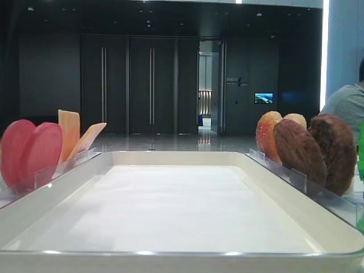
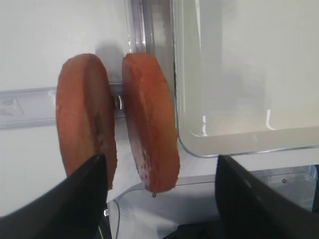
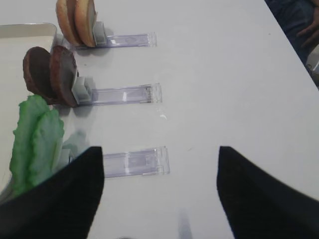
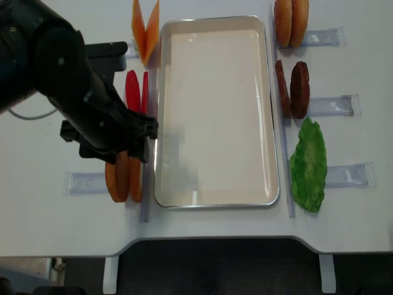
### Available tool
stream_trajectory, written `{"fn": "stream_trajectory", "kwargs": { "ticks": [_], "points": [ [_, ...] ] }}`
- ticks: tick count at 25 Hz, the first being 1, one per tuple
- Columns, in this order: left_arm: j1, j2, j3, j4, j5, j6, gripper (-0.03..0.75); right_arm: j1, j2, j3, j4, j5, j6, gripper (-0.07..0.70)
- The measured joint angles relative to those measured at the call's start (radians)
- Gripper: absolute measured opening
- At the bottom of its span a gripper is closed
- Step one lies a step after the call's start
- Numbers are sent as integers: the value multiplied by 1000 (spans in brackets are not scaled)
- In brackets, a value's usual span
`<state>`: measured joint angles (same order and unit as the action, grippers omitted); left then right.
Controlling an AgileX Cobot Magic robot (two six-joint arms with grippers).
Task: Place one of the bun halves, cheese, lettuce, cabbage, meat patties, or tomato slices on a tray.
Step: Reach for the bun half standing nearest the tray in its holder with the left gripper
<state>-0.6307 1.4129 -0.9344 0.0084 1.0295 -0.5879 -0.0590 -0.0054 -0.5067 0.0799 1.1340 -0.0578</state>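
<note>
**Bun halves under your left gripper, nothing lifted yet**

Bun halves [image 2: 119, 124] stand on edge in a clear rack [image 4: 86, 182] on the tabletop [image 4: 55, 227], just left of the tray [image 4: 215, 110], at its near left corner. Your left gripper [image 2: 159, 189] hangs above them with its fingers spread wide, holding nothing. Your right gripper [image 3: 159, 194] is spread too and empty, over bare tabletop beside the lettuce [image 3: 35, 139].

These discs look light and stiff, with a glossy crust that may slip, so I'd take one across its flat faces, near the top edge, and lift straight up so its neighbour stays put. They stand close together; a finger must slide into the narrow gap between them.

The left wrist view shows that gap and the tray's rounded corner right beside the right-hand disc. The overhead view hides much of the pair behind the arm, but gives you the whole layout: tomato slices [image 4: 136, 92] and cheese [image 4: 146, 31] farther along the left, meat patties [image 4: 293, 89] and another bun pair on the right. The tray holds no food.
</note>
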Motion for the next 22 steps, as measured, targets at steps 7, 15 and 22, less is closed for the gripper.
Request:
{"fn": "stream_trajectory", "kwargs": {
  "ticks": [7, 15, 22],
  "points": [
    [0, 20, 0, 0, -9, 0, 515, 0, 0, 0, 0, 0, 0, 470],
    [0, 49, 0, -8, -31, 0, 515, 0, 0, 0, 0, 0, 0, 470],
    [-25, 91, -1, -8, -50, 0, 515, 0, 0, 0, 0, 0, 0, 470]
  ]
}}
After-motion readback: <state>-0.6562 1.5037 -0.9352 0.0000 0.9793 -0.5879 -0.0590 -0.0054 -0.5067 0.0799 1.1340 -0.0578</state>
